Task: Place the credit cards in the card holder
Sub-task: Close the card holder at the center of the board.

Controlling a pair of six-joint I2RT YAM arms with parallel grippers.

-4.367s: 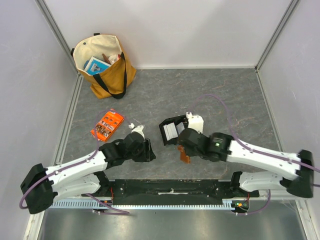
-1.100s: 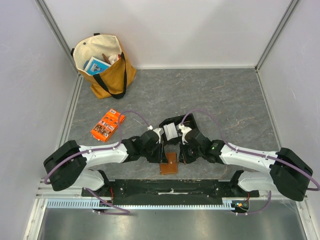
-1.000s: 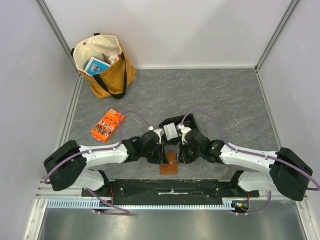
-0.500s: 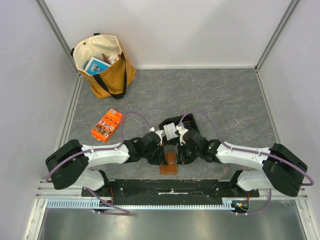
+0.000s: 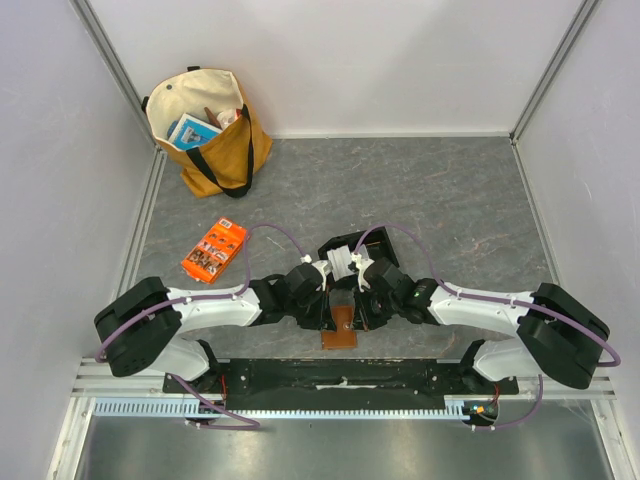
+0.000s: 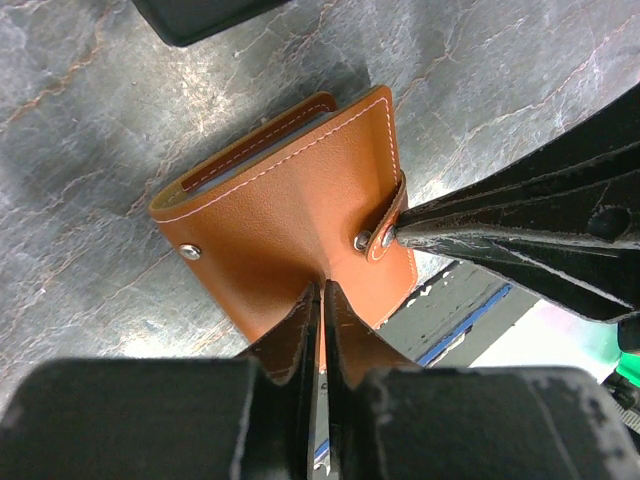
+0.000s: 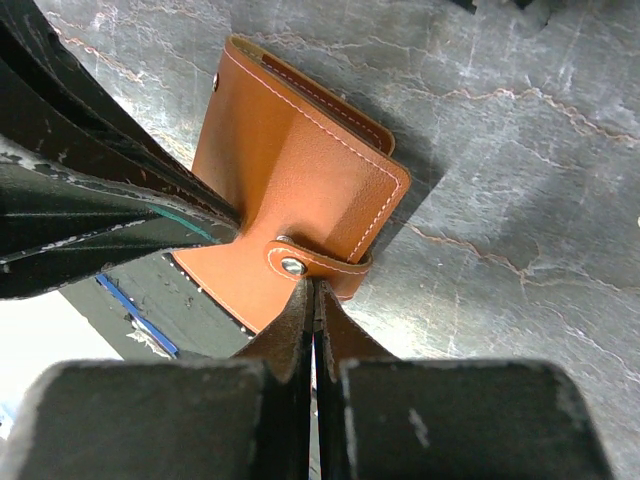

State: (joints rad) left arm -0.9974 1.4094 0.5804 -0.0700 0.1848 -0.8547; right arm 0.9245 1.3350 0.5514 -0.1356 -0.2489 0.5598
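We see the brown card holder (image 5: pixel 342 327) lying folded shut on the grey worktop (image 5: pixel 450 200), close to its front edge, between the two arms. The left end effector (image 6: pixel 320 292) has its fingers pressed together, tips touching the middle of one edge of the holder. The right end effector (image 7: pixel 313 287) is likewise closed, tips against the little clasp tab (image 7: pixel 318 263) with its metal snap. We cannot tell whether either pinches any leather. They reach the holder from left and right. The pale credit cards (image 5: pixel 341 261) stand in a black tray (image 5: pixel 328 246) just beyond the holder.
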